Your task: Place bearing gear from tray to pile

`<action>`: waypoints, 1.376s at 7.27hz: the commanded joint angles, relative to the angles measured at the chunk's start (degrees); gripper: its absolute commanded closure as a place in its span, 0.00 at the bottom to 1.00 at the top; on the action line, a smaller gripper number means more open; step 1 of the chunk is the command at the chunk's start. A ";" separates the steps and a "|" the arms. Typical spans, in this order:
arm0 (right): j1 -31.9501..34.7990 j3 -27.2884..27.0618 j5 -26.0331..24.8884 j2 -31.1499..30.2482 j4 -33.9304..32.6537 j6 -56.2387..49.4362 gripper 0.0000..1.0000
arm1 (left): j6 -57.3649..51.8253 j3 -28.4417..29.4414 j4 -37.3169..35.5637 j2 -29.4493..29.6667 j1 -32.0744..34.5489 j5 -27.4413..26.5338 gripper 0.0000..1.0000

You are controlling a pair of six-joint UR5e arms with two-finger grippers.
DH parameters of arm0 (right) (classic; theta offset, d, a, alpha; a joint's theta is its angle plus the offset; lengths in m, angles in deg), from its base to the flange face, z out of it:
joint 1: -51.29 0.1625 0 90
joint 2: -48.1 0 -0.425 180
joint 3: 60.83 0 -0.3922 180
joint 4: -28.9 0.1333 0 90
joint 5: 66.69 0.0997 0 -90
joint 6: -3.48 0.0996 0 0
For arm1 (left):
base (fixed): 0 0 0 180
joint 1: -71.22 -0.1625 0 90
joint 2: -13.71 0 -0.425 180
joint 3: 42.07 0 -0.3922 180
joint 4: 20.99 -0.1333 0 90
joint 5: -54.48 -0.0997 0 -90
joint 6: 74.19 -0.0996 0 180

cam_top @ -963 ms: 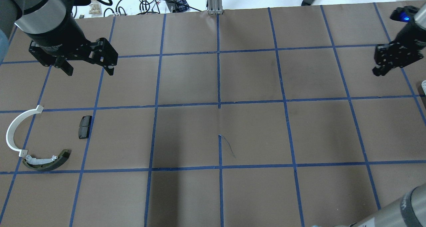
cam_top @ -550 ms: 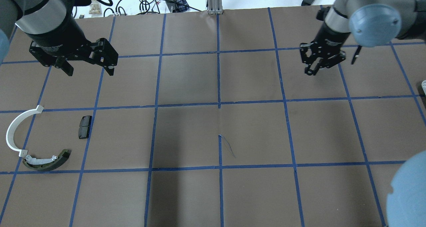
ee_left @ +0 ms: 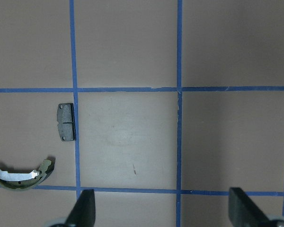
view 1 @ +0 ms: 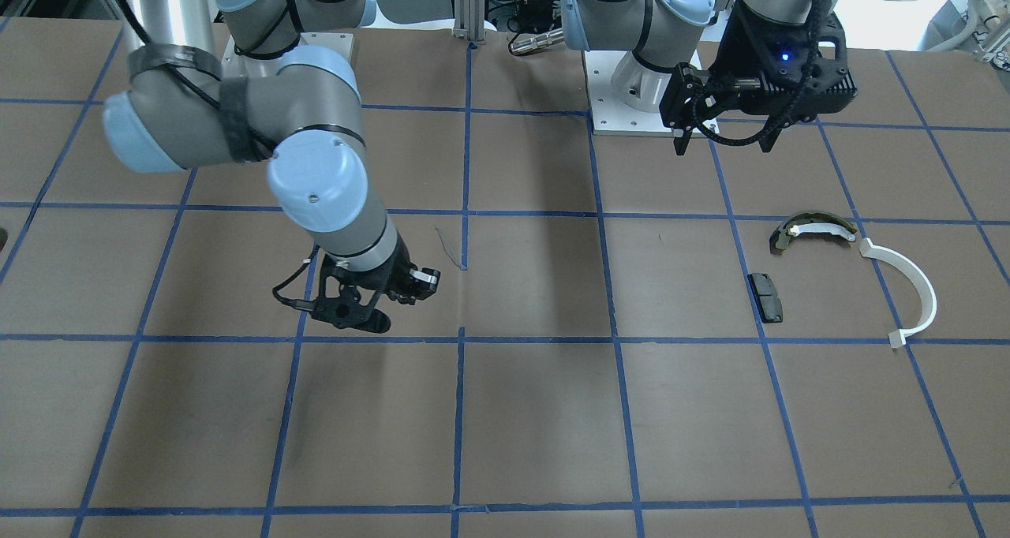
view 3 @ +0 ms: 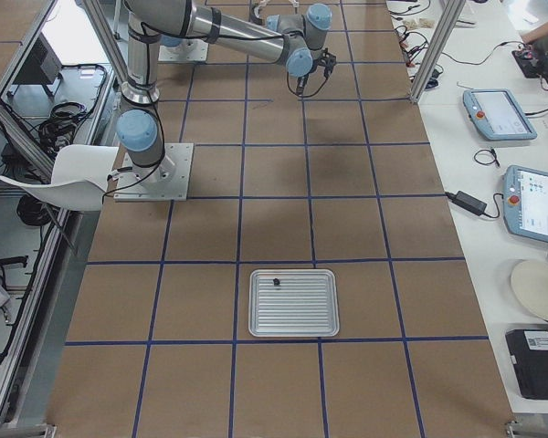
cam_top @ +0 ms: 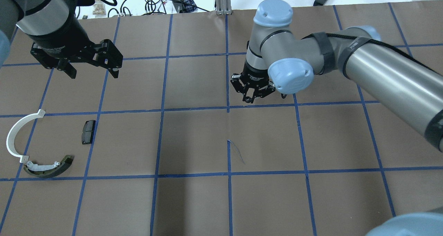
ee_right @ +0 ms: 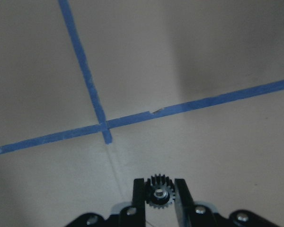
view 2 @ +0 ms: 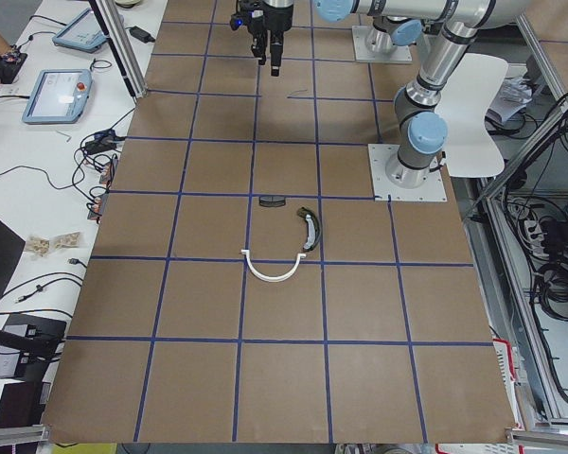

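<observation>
My right gripper is shut on a small black bearing gear, which shows between its fingertips in the right wrist view. It hangs low over the brown table near the middle and also shows in the front view. The pile lies at the table's left: a white half-ring, an olive-green shoe and a black pad. My left gripper is open and empty, above and beyond the pile. The metal tray shows only in the right exterior view and holds one small dark part.
The table is brown paper with a blue tape grid. A short loose tape curl lies near the centre. Cables and a post stand at the far edge. Tablets lie on the white side table.
My right arm has swept from the table's right edge leftwards to the middle and the gripper has come lower. My left arm and the pile have not moved.
</observation>
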 commanded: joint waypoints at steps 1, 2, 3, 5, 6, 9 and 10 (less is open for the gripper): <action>5.90 -3.33 0.30 2.46 -5.69 2.71 1.00 | 0.11 0.19 -0.09 0.18 -0.07 -0.09 0.00; 8.62 -3.60 0.22 3.95 -10.32 5.32 1.00 | 0.02 -0.25 -4.01 1.31 -0.07 -0.18 0.00; 9.60 -3.69 0.13 5.53 -12.11 6.13 1.00 | 0.37 -1.90 -9.79 2.19 -0.07 0.26 0.00; 9.53 -3.78 -0.39 5.38 -11.95 5.01 0.01 | 0.72 -9.26 -15.60 3.60 0.20 5.59 0.00; 8.74 -3.61 -0.57 5.11 -11.86 4.83 0.00 | 0.64 -14.35 -22.44 4.56 -0.41 5.80 0.00; -5.08 -3.78 -1.02 -1.36 -9.33 -6.03 0.00 | 0.54 -23.77 -33.09 8.69 0.02 5.88 0.00; -11.59 -3.96 -1.10 -3.57 -4.01 -15.30 0.00 | 0.63 -26.59 -38.88 9.84 2.19 5.97 0.00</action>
